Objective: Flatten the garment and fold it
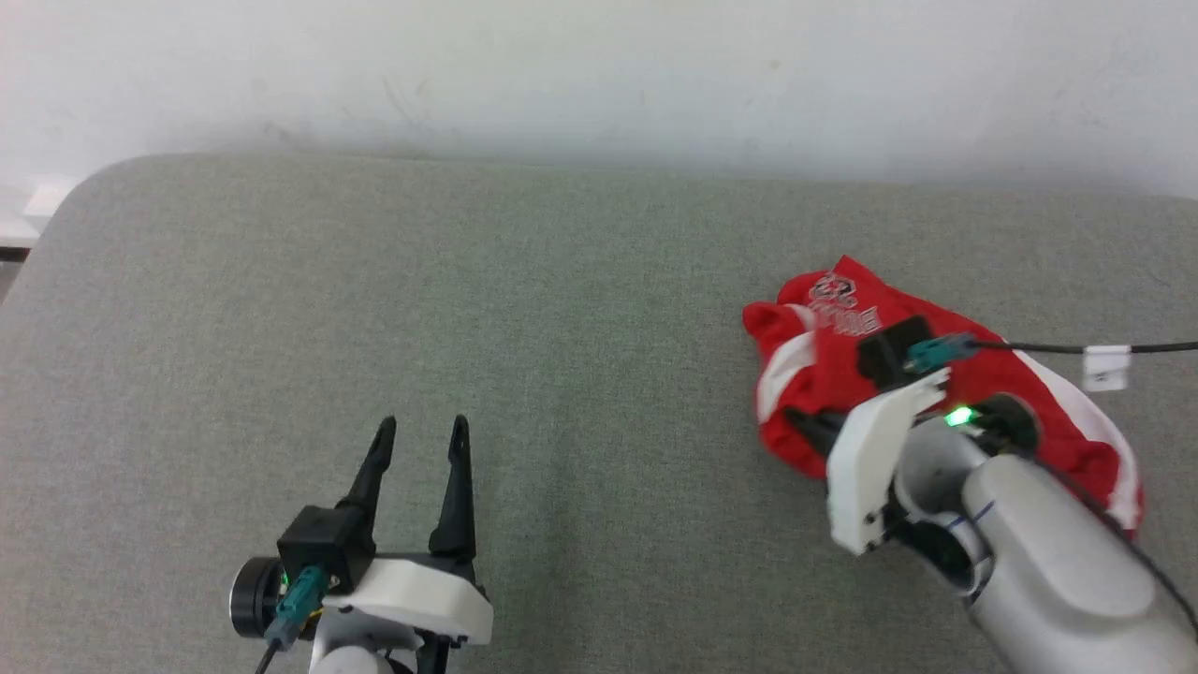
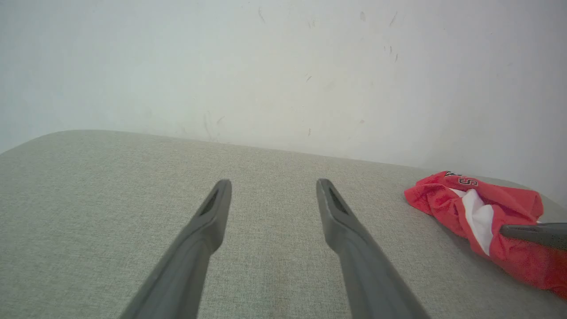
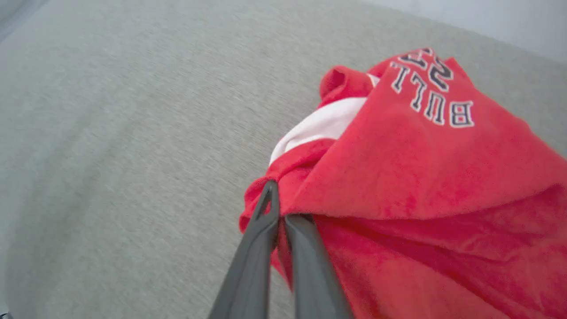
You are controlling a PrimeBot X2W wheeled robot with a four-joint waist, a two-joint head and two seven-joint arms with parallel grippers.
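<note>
The right gripper [image 3: 280, 212] is shut, its two dark fingers pressed together on a fold at the near edge of the garment [image 3: 398, 168]. How many layers are in that pinch cannot be told, since the cloth bunches around the tips. In the head view the pale wrist covers most of this gripper, and a black cable [image 1: 1067, 348] with a white tag crosses above the cloth.

The garment is a crumpled red heap with white stripe bands and a dark-and-white print whose letters read "BULL". It sits on the right side of the surface, toward the back, not flattened at all. The left gripper [image 1: 422, 426] hangs open over bare surface at the lower left, well apart from the cloth and touching nothing.

The main risk, as I judge it, is that the pinch has caught several layers. A pull would then drag the whole bundle instead of opening it, and the twist would tighten. The fabric looks soft and fuzzy, but a shallow bite could also slip free partway through a lift and drop the cloth in a worse heap. The trailing cable could snag a raised edge.

The surface [image 1: 562, 281] is a grey-green woven covering with a rounded corner at the back left. It looks grippy enough to hold the cloth back when dragged. Behind it stands a white, lightly scuffed wall [image 1: 599, 75].
</note>
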